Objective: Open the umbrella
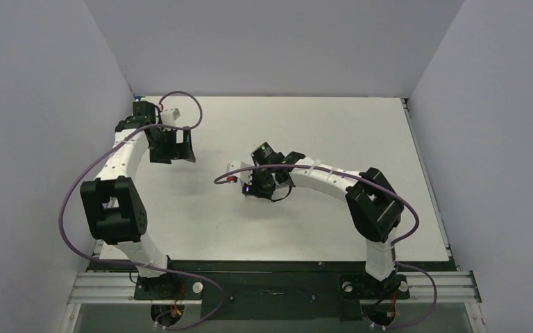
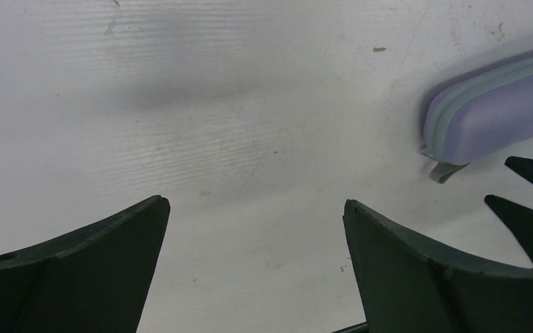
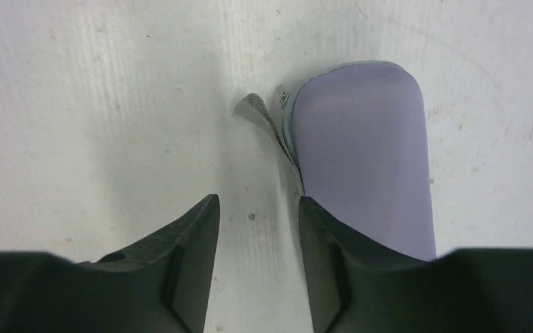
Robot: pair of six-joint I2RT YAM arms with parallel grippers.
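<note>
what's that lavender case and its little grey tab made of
The lavender case: smooth and matte, probably fabric or faux leather over a firm shell, since it keeps a rounded shape. The grey tab: woven webbing, its weave shows.

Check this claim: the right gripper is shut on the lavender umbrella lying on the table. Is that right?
No. The right gripper is open and holds nothing; the right wrist view shows the lavender umbrella lying on the table, partly behind one finger, outside the gap.
</note>
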